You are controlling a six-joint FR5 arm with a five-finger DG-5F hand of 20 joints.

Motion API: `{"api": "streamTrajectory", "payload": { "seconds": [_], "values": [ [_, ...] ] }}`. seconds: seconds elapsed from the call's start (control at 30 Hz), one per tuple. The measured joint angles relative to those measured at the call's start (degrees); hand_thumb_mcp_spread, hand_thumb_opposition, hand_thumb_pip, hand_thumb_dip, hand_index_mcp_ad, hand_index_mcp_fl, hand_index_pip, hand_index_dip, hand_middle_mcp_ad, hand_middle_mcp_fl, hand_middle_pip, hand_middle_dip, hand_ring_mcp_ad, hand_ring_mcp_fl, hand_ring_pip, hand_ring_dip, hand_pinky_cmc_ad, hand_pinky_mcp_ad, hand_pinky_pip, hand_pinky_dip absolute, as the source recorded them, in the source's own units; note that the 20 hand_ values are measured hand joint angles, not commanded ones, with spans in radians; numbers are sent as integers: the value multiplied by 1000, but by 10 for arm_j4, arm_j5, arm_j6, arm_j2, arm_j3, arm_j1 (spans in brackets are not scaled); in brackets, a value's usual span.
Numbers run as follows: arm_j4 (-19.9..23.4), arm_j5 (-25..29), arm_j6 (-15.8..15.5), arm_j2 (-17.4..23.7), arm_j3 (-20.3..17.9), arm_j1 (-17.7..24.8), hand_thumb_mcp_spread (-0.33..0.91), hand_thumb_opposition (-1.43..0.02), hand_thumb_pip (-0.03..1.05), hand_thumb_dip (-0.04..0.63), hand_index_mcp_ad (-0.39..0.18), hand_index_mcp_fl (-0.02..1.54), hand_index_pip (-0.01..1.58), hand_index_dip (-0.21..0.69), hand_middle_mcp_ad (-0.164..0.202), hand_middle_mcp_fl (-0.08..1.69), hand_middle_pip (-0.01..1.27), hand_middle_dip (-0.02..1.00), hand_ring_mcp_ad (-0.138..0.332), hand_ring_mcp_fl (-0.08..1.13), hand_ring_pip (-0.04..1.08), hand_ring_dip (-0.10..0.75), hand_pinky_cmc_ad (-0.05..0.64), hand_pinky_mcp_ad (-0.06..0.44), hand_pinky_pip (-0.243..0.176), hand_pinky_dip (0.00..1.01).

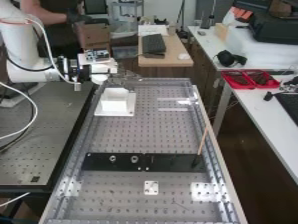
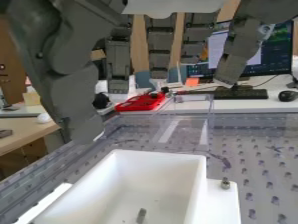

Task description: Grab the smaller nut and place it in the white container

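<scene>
Fingers (image 1: 125,79) hang open, nothing held, near white container (image 1: 114,106) by worktop's (image 1: 166,132) far left corner. Small grey piece (image 2: 141,216) inside. Larger nut (image 1: 113,158), bearing (image 1: 134,159) on black bar (image 1: 174,163).

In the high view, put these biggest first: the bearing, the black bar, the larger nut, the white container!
1. Black bar
2. White container
3. Larger nut and bearing: too alike in size to rank

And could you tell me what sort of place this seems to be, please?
Most likely a robotics lab or workshop: a white robot arm stands beside a bench with rows of holes, and a monitor and keyboard are set up nearby.
</scene>
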Motion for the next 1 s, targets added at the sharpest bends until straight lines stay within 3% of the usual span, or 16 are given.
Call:
{"api": "streamTrajectory", "payload": {
  "seconds": [0.2,0.33,0.4,0.43,0.7,1.0],
  "values": [
    [-18,15,10,13,17,-28,347,-805,649,253,-161,3,962,51,63,147,126,239,113,2,94,110,382,295,-51,473],
    [-52,25,21,31,45,-66,319,-773,641,236,-155,7,787,38,66,147,126,239,113,2,99,110,382,295,-61,518],
    [-70,30,24,39,61,-84,304,-771,569,223,-154,7,709,38,68,147,129,239,115,7,101,110,382,295,-58,555],
    [-85,35,27,46,76,-98,288,-771,567,208,-152,2,642,38,66,150,129,239,117,0,115,110,382,295,-75,569],
    [-138,69,56,57,133,-136,271,-744,511,176,-117,70,298,51,68,150,126,239,129,3,119,110,384,314,-82,618],
    [-154,82,38,61,152,-150,267,-742,506,173,-103,124,209,94,72,147,126,239,143,3,119,110,384,312,-86,632]
  ]
}}
